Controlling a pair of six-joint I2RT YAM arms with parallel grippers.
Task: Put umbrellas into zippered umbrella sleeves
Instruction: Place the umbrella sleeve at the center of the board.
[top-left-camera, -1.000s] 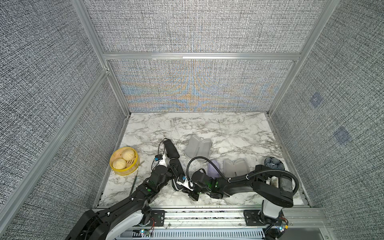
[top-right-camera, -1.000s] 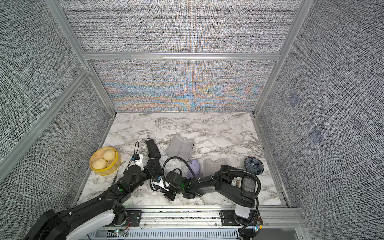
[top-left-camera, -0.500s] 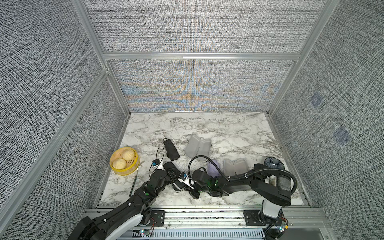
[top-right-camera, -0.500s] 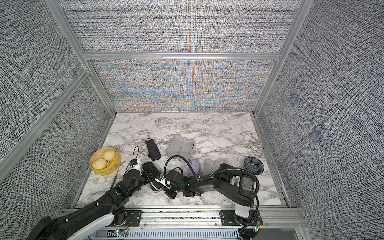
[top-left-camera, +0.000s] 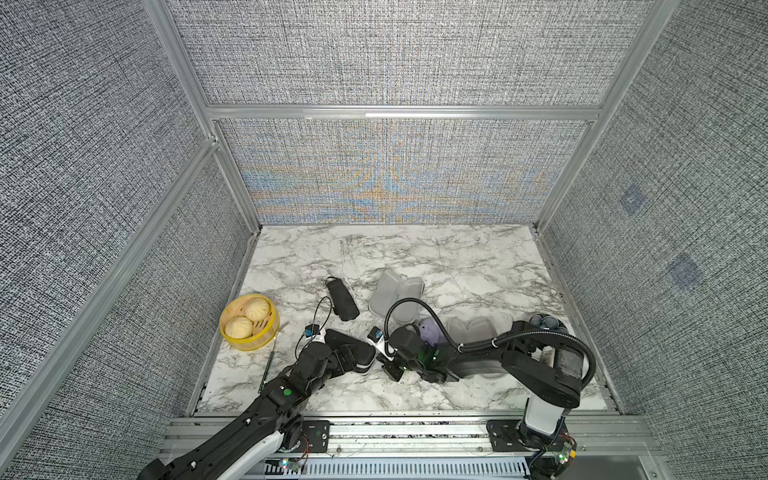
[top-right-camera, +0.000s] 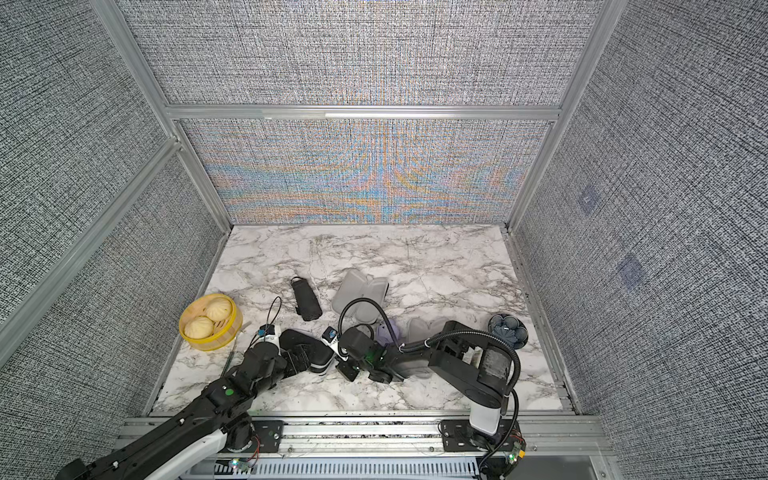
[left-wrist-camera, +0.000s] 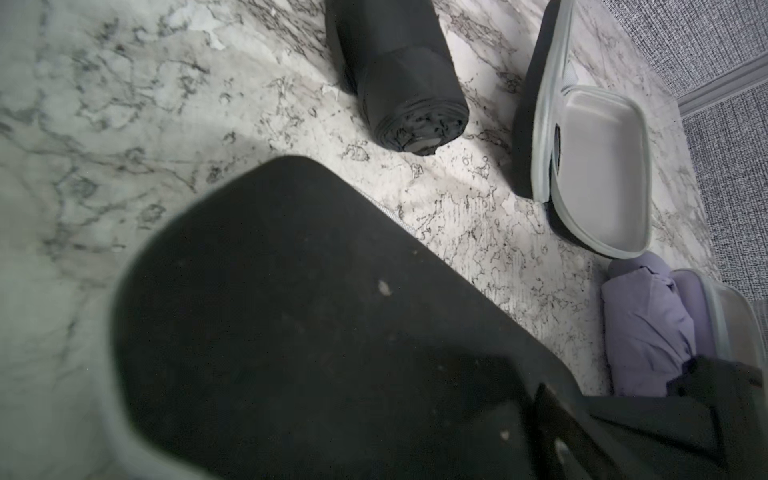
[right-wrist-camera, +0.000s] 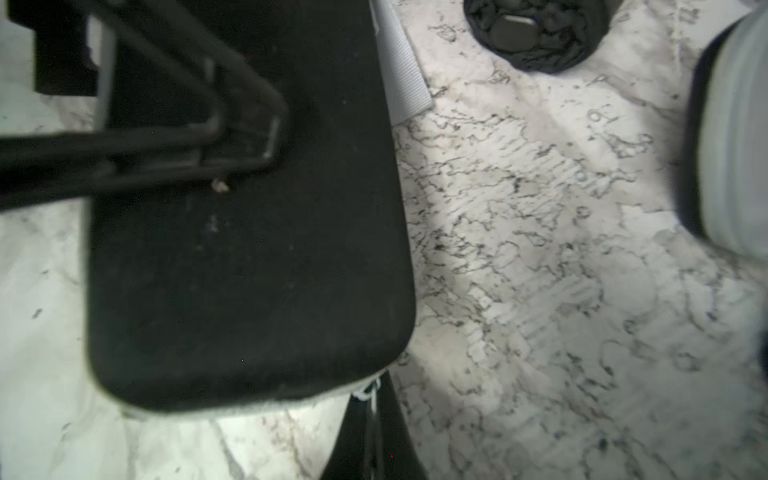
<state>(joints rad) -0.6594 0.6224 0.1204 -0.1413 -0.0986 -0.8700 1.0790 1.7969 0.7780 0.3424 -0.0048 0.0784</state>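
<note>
A closed black sleeve (top-left-camera: 351, 348) (top-right-camera: 309, 351) lies near the table's front, large in both wrist views (left-wrist-camera: 291, 311) (right-wrist-camera: 249, 270). My left gripper (top-left-camera: 353, 362) rests open on top of it; one of its fingers (right-wrist-camera: 249, 137) lies across the lid. My right gripper (top-left-camera: 377, 361) (right-wrist-camera: 370, 415) is shut on the white zip pull cord at the sleeve's end. A black umbrella (top-left-camera: 341, 299) (left-wrist-camera: 399, 83) lies behind. An open grey-lined sleeve (top-left-camera: 395, 295) (left-wrist-camera: 602, 166) sits right of it. A lavender umbrella (top-left-camera: 430, 332) (left-wrist-camera: 648, 324) lies beside an open lavender sleeve (top-left-camera: 471, 330).
A yellow basket (top-left-camera: 232, 336) with two buns stands at the left edge, a thin stick (top-left-camera: 269, 365) beside it. A dark blue round thing (top-left-camera: 548, 322) sits at the right edge. A dark oblong thing with a grey edge (top-left-camera: 492, 374) lies under my right forearm.
My left arm has drawn back toward the front edge along the closed black sleeve and its jaws have spread. My right gripper has stayed shut at the sleeve's end.
</note>
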